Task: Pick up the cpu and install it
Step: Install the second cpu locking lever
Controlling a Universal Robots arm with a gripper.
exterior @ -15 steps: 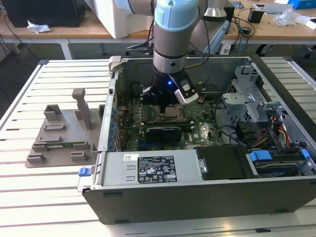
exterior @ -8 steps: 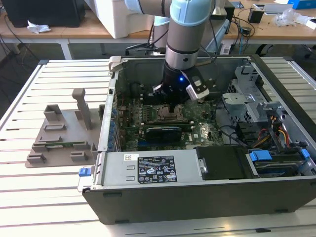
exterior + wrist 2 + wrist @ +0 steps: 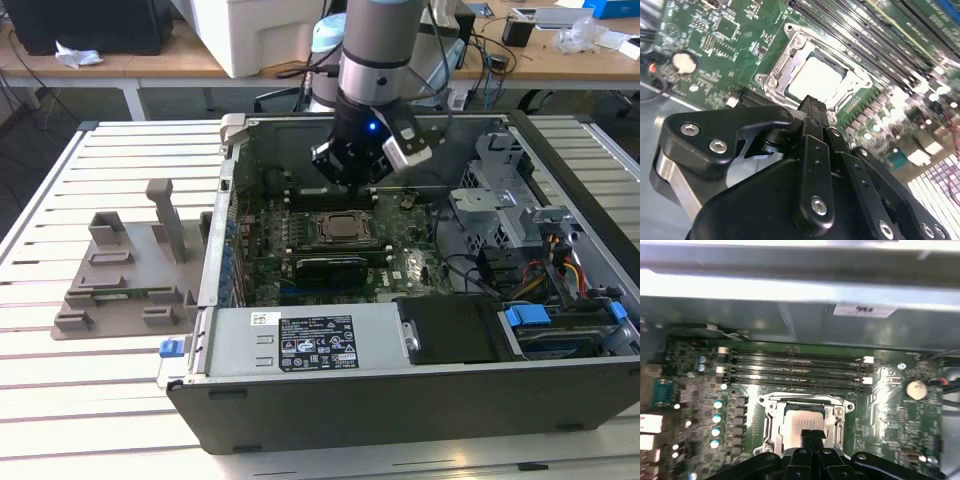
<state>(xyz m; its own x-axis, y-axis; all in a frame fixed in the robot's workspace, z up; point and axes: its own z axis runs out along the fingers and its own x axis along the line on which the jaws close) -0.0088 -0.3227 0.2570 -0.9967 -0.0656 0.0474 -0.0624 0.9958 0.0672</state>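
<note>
A: Starting at the exterior view's left, what's out there?

B: A grey plastic tray (image 3: 125, 285) lies on the slatted counter (image 3: 60, 390), well off to the side of the pincer (image 3: 350, 172) and outside the open computer case (image 3: 400, 400). The pincer hangs inside the case, over the green motherboard (image 3: 270, 262).

A: And the cpu?

B: The cpu (image 3: 343, 228) sits in its socket just below the pincer. In the second wrist view its pale metal top (image 3: 816, 80) lies within the silver socket frame (image 3: 771, 77), straight beyond the fingertips. In the first wrist view the same chip (image 3: 803, 417) is directly under the pincer (image 3: 812, 436).

A: Is the pincer holding it?

B: No. The fingers (image 3: 812, 107) look drawn together with nothing between them, and I see a gap between the tips and the chip. My judgement is that the chip is already seated and the pincer is free of it.

A: What could go wrong from here?

B: If the chip is not fully flat in the socket, any downward nudge from the closed tips could press it crooked against the contacts. A sideways drift could catch the frame's edge, or the memory slots (image 3: 795, 371) just past the socket.

A: Farther toward the exterior view's right?

B: Loose cables (image 3: 565, 268) and a drive bay (image 3: 560, 325), well clear of the pincer; I see little risk there.
</note>
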